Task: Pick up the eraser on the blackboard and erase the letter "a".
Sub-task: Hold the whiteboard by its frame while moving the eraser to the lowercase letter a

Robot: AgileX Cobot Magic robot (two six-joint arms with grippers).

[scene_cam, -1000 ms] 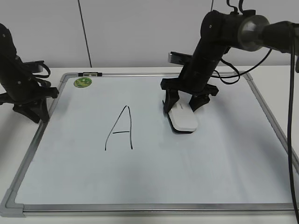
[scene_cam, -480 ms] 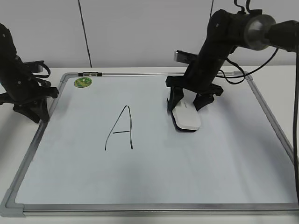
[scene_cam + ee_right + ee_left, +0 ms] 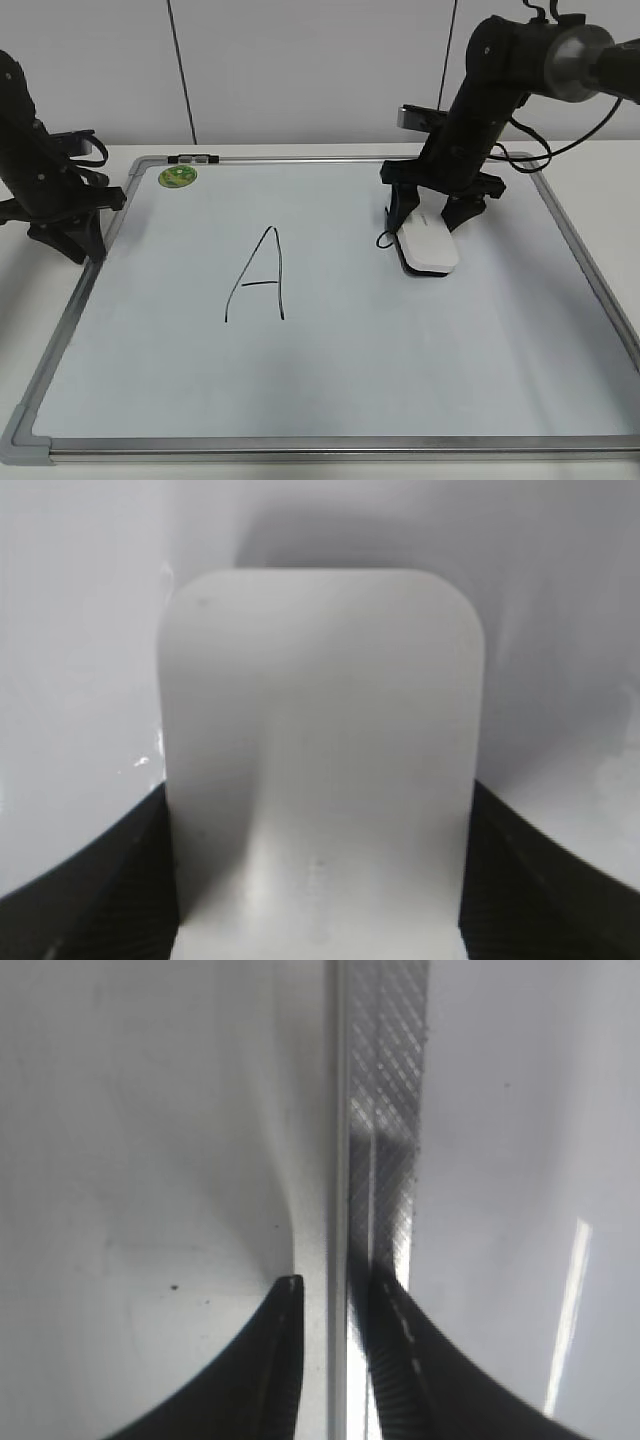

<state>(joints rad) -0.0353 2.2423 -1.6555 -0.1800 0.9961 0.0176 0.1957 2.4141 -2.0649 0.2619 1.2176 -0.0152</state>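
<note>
Here, exterior view: right pincer [image 3: 430, 222] clamps the eraser [image 3: 429, 246] on the blackboard [image 3: 420, 350], long axis running 12-to-6. A dark remnant of the letter "a" [image 3: 384, 240] peeks out at the eraser's 9 o'clock edge (mostly hidden). A capital "A" [image 3: 258, 276] sits well apart, toward 9.

Left wrist view: left pincer [image 3: 330, 1305], nearly closed, holds nothing.

Right wrist view: eraser [image 3: 320, 750] between both jaws; lettering unreadable.

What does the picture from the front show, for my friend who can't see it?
The right gripper holds a white eraser down on a big whiteboard. A little black mark peeks out beside it, and a large "A" is drawn further left. The left gripper rests at the board's left edge.
</note>
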